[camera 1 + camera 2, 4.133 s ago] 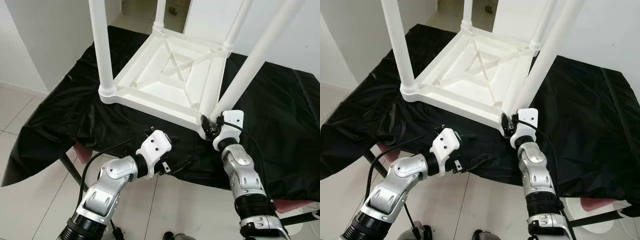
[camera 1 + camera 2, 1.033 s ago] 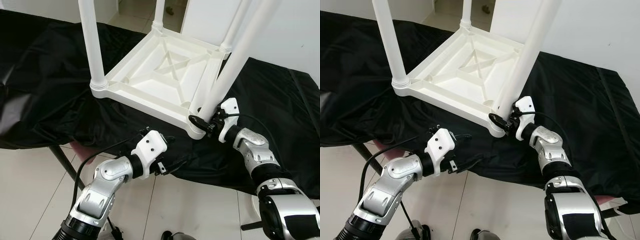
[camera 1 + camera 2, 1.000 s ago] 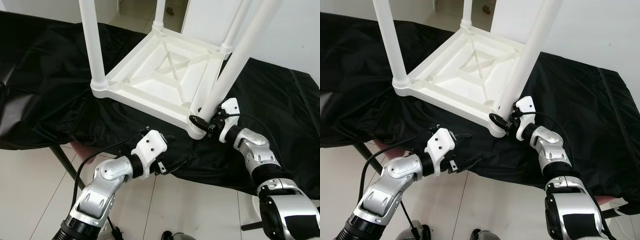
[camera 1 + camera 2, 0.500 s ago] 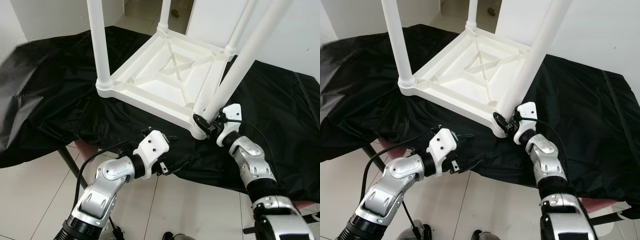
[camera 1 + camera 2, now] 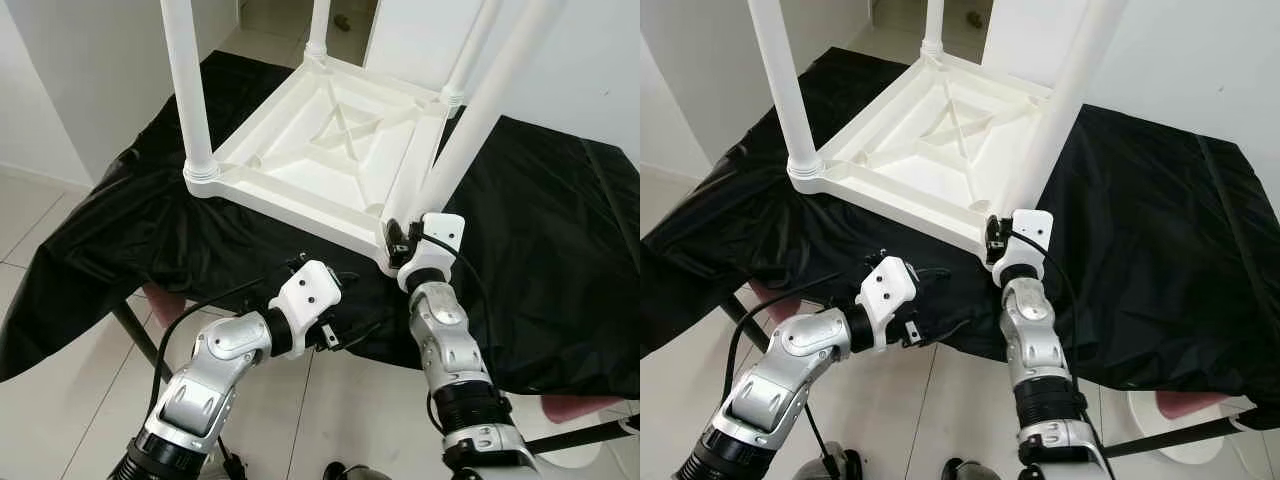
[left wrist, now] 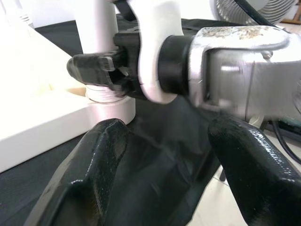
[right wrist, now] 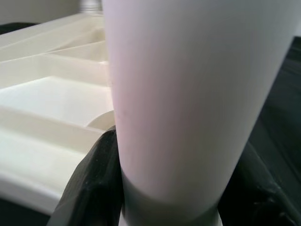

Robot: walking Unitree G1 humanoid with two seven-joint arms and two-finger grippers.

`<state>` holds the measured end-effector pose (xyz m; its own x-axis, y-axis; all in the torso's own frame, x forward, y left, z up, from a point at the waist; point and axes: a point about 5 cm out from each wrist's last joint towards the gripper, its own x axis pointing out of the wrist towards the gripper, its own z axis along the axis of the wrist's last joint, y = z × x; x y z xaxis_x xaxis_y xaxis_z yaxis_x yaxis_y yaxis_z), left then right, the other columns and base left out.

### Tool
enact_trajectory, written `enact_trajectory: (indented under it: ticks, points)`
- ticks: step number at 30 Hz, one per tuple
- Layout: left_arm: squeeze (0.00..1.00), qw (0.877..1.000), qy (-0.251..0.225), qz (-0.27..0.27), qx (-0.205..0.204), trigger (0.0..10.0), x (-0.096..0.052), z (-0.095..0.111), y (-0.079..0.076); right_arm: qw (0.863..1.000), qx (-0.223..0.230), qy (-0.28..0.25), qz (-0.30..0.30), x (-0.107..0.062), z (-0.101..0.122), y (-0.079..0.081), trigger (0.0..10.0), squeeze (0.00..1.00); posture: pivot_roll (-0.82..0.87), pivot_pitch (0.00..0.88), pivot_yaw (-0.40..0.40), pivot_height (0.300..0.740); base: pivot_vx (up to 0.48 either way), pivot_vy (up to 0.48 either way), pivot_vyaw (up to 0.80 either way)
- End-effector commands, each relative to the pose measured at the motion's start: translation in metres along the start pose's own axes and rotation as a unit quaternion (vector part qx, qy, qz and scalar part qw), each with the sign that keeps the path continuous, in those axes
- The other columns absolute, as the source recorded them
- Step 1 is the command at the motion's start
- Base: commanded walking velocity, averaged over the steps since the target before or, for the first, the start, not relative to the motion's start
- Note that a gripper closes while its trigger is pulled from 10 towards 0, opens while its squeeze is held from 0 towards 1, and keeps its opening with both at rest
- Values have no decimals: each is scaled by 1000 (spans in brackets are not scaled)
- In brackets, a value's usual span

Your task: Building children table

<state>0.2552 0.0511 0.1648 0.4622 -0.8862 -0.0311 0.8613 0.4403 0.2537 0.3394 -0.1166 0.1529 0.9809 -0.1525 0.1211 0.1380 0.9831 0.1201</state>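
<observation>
Right gripper (image 5: 402, 238) you see clamped around the base of the near-right leg (image 5: 470, 120), a smooth round white plastic tube, with one black finger (image 7: 94, 183) on each side. Your left gripper (image 5: 325, 290) hovers with fingers spread apart over the edge of the glossy, wrinkled black cloth (image 5: 545, 230), at about 8 o'clock from that leg. The upside-down table (image 5: 330, 150), ribbed underneath, lies on the cloth at 12 o'clock from both grippers.

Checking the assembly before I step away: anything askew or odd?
The near-right leg stands straight like the other legs; the right tool is clamped at its base. Nothing looks spilled or broken.
</observation>
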Motion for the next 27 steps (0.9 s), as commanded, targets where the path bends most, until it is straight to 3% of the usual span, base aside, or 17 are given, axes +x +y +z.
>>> enact_trajectory:
  ticks: [1,6,12,13,14,15,18,19,24,27]
  points:
    - [0,1000,4,12,-8,10000,1,-3,-2,999,-13,20,-34,-1,-8,-2,0,0,125,130,-86,740,0,0,0]
    - [0,1000,4,19,-8,10000,1,-3,-2,1000,8,21,-9,-3,-2,30,0,0,142,127,-101,740,0,0,0]
    - [0,1000,4,25,-9,10000,0,-3,-1,1000,9,26,-5,-5,-4,30,0,0,145,127,-108,740,0,0,0]
    - [0,1000,4,25,-9,10000,0,-3,-2,1000,7,27,-12,-6,-3,28,3882,0,142,126,-107,740,0,0,0]
    - [0,1000,4,25,-9,10000,0,-3,-2,1000,7,27,-12,-6,-3,28,3882,0,142,126,-107,740,0,0,0]
    - [0,1000,3,25,-9,10000,0,-3,-2,1000,0,25,-18,-5,-2,27,10000,0,139,127,-106,740,0,0,0]
    - [0,1000,3,24,-9,10000,1,-3,-3,999,1,25,-20,-5,-1,26,10000,0,138,124,-105,740,0,0,0]
    - [0,1000,2,24,-9,10000,2,-2,-2,1000,11,24,-15,-5,-1,27,10000,1000,138,125,-106,740,0,0,0]
    - [0,1000,2,23,-8,10000,2,-2,-2,1000,23,22,-1,-5,0,27,10000,1000,138,118,-107,740,0,0,0]
    - [0,1000,2,23,-7,10000,3,-3,-2,999,21,21,26,0,-1,17,10000,1000,137,113,-108,740,0,0,0]
